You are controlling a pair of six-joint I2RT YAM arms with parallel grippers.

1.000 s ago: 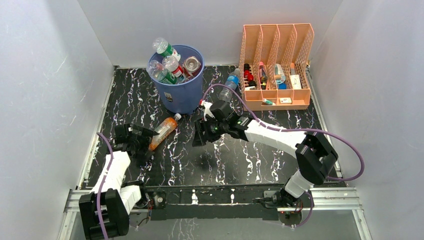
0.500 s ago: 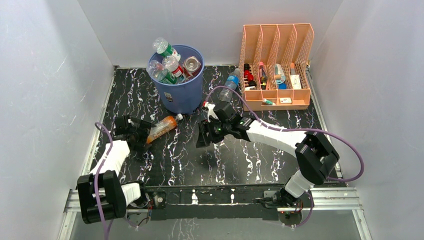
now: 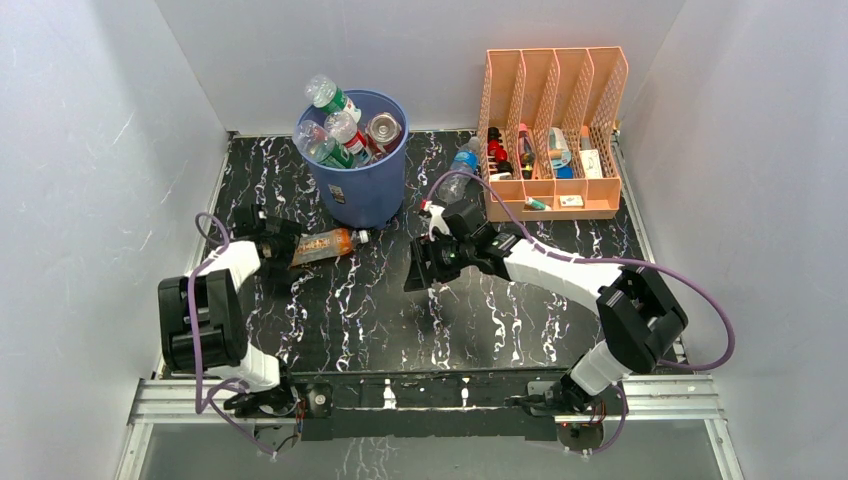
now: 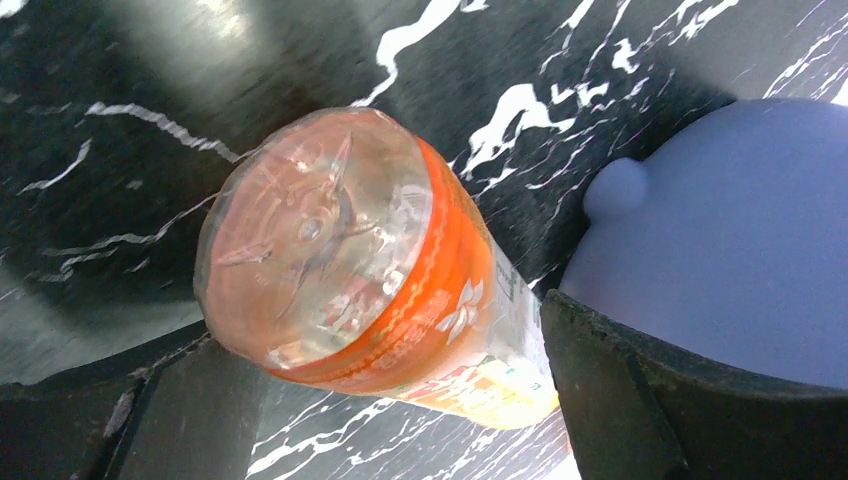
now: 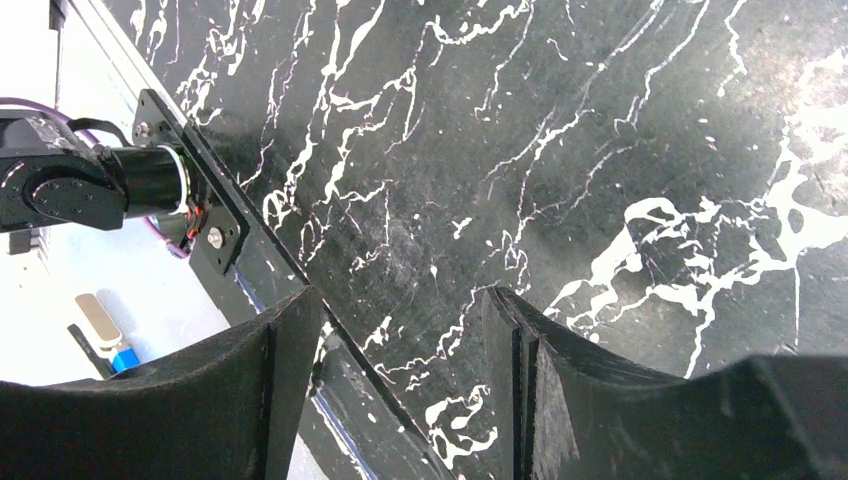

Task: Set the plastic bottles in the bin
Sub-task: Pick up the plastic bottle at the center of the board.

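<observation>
An orange plastic bottle [image 3: 328,245] with a white cap lies roughly level just in front of the blue bin [image 3: 365,190]. My left gripper [image 3: 283,246] is shut on its base end. In the left wrist view the bottle's base [image 4: 320,240] sits between my fingers [image 4: 640,390], with the bin's wall [image 4: 730,230] close behind. Several clear bottles [image 3: 338,125] stick out of the bin. A clear bottle with a blue label [image 3: 460,170] lies by the organizer. My right gripper [image 3: 424,266] is open and empty over the table [image 5: 560,150]; it also shows in the right wrist view [image 5: 400,330].
A peach file organizer [image 3: 555,135] with small bottles and tubes stands at the back right. A metal can [image 3: 383,128] sits in the bin. White walls close in the left, back and right sides. The left arm's base motor [image 5: 70,185] shows by the front rail.
My left gripper closed on the orange bottle and swung it from a diagonal to nearly level, closer to the bin. My right gripper drifted slightly right, still open.
</observation>
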